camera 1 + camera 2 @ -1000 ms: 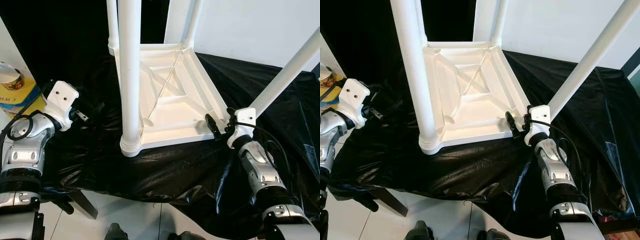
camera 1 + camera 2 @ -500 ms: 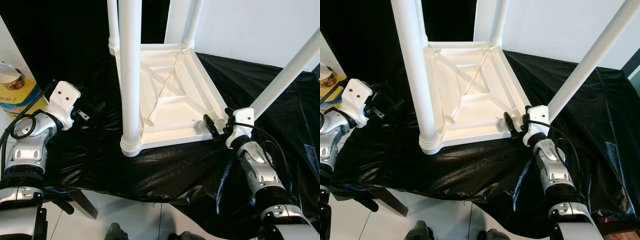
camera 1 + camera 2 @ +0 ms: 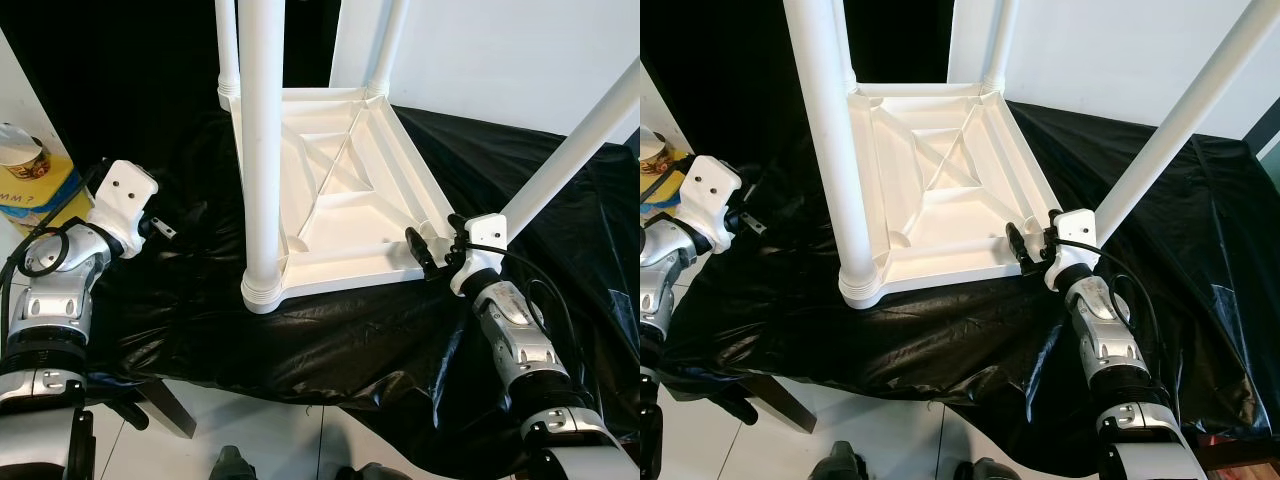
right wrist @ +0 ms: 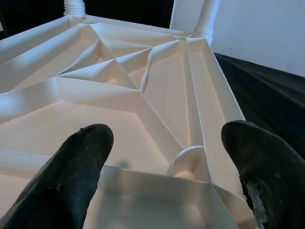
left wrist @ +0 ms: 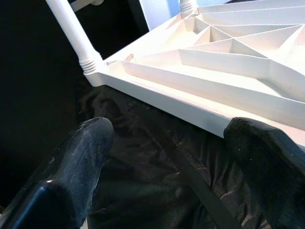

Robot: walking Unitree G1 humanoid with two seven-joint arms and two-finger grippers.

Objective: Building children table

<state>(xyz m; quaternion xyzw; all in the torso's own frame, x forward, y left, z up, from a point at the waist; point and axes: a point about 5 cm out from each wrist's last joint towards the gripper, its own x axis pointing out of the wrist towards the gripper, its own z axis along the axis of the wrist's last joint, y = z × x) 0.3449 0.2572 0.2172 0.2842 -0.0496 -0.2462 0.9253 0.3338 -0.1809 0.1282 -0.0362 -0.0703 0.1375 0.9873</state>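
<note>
Before us stands a worktop [image 3: 330, 330] draped in crinkled black plastic sheeting [image 3: 180, 300] that hangs over its near edge. Directly on the sheeting we see the white children's table [image 3: 340, 190], upside down, legs pointing up.

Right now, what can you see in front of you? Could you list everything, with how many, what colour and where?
Table top: one, white, upside down on the black sheet, ribbed underside facing up.
Table legs: three fitted at corners and standing upward, white; a fourth is also fitted upright at the near right corner, behind the right gripper.
Plastic sheet: one, black, crinkled, covering the work surface.
Paper cup: one, patterned, on a yellow and blue box, at the far left edge.
Left gripper: black fingers open, left of the table top, over the sheet.
Right gripper: black fingers open, at the table top's near right corner.
</note>
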